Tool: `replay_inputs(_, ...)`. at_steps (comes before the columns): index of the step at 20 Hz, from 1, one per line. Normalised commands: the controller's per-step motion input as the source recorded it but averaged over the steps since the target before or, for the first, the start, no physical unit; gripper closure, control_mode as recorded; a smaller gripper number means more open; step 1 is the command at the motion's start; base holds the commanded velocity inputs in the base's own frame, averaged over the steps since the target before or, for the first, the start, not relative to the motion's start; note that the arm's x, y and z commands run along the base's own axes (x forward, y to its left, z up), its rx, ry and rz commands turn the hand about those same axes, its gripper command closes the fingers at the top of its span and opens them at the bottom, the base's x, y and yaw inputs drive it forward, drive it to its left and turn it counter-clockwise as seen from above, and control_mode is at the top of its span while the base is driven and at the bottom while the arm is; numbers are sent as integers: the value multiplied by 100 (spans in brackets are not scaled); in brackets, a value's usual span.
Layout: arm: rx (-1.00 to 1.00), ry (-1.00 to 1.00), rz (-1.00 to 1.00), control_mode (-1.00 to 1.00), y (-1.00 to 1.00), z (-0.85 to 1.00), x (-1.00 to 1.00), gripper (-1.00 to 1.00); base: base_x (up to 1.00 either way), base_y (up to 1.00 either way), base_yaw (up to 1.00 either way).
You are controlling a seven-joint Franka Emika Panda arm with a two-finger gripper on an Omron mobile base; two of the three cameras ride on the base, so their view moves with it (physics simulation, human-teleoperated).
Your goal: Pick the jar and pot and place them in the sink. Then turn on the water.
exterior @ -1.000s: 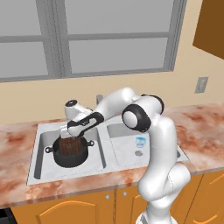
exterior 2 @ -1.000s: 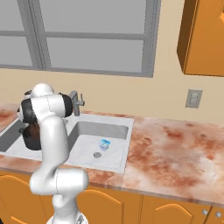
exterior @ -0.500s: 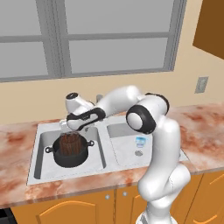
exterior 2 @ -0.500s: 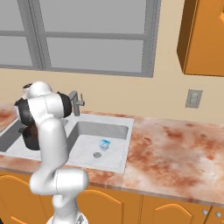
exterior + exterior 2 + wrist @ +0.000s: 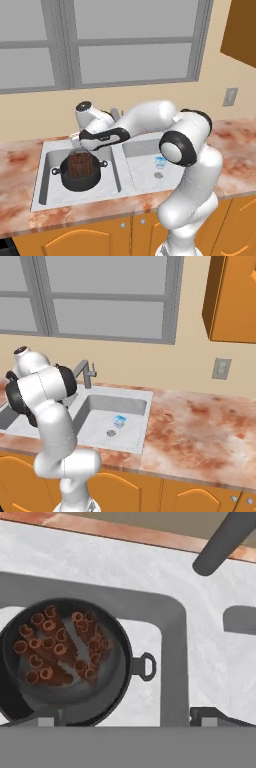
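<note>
Rounded clear glass jar with reddish-brown contents stood inside the low round black pot with loop handles, both in the left basin of the light grey double sink. Hand hovered just above the jar, fingers spread and grasping nothing. No stream at the grey angular faucet. Judgement: lift straight clear of the jar, then approach the faucet handle squarely, avoiding the spout.
</note>
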Motion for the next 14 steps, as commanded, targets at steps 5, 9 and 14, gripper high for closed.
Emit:
replay_inputs(5,0,-18,5,-100,-39,25,-62,-100,0,0,0)
replay_inputs(9,3,-15,3,-100,-60,36,-38,-100,0,0,0)
replay_inputs(14,7,-13,4,-100,-69,39,-20,-100,0,0,0)
